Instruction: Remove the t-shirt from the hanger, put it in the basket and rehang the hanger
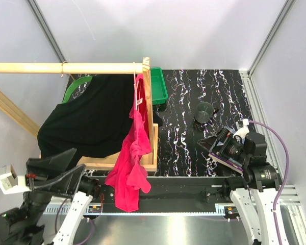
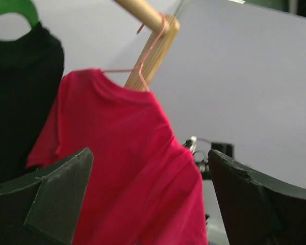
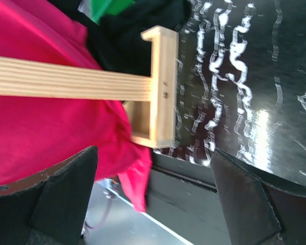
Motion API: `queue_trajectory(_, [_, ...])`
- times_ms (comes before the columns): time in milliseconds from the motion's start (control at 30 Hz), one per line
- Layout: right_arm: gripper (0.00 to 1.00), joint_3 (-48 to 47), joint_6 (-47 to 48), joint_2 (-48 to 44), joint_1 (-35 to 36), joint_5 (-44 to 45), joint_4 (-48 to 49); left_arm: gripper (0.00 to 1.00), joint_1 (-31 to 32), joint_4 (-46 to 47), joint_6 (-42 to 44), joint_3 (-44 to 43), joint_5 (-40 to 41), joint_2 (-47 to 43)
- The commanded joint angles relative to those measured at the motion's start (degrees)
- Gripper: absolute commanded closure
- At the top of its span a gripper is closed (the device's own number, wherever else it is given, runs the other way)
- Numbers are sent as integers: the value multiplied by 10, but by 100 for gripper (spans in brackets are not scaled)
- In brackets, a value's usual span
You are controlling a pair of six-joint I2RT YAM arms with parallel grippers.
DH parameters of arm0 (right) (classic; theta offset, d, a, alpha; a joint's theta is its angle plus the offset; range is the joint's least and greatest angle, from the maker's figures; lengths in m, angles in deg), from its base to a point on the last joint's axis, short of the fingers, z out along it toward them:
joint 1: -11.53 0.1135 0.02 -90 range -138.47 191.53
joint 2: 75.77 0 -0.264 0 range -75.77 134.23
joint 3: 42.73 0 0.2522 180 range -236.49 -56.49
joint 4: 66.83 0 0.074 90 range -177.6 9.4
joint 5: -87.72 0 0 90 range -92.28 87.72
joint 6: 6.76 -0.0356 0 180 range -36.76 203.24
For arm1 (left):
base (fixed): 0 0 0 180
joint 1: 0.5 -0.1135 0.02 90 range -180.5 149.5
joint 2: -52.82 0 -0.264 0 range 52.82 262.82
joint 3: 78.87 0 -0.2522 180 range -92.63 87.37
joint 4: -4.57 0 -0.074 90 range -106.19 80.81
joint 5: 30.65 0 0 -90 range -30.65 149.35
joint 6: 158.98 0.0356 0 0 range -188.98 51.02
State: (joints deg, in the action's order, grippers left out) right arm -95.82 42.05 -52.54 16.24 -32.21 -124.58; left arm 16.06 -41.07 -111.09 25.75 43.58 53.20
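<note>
The left gripper (image 1: 76, 162) sits high and to the left of the wooden post (image 1: 147, 102). Its two fingers are spread wide with nothing between them. In its wrist view the pink t-shirt (image 2: 132, 168) fills the gap beyond the fingers, but they do not touch the cloth. The right gripper (image 1: 210, 147) is well to the right of the post, above the marbled black table (image 1: 194, 92). It is also spread wide and holds nothing, and its wrist camera faces the foot of the post.

The t-shirt hangs on a thin pink wire hanger (image 1: 138, 94) hooked over the round rail (image 1: 41, 68), right beside where the rail meets the post. The cloth drapes down the left face of the post. Its lower part bunches past the post's base, towards the near table edge.

Further left of the post, a black garment (image 1: 86, 117) hangs on a green hanger (image 1: 74, 92) from the same rail. Just to the right of the post, at the far side, stands a green bin (image 1: 158, 87). A small dark round object (image 1: 205, 111) lies on the table further to the right of the post.
</note>
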Motion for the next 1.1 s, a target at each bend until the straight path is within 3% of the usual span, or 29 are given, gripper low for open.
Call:
queue_trajectory(0, [0,-58,96,10,-1,25,-95,1,8,-181,61,-65,14,-7])
queue_trajectory(233, [0,-142,139,19,-2,-71,-104,1,43,-199,30,-59,-26,63])
queue_trajectory(400, [0,-217,125,82,-2,-122,-90,1,43,-200,17,-46,-12,64])
queue_trajectory(533, [0,-273,127,128,-2,-136,-84,1,43,-199,4,-35,-15,59])
queue_trajectory(767, [0,-278,120,183,12,-136,-45,1,43,-200,-10,-31,-21,44])
queue_trajectory(900, [0,-263,108,218,99,-52,-18,1,43,-200,-15,-37,-21,43])
queue_trajectory(1067, [0,-269,76,261,260,64,26,1,43,-207,-17,-39,-20,41])
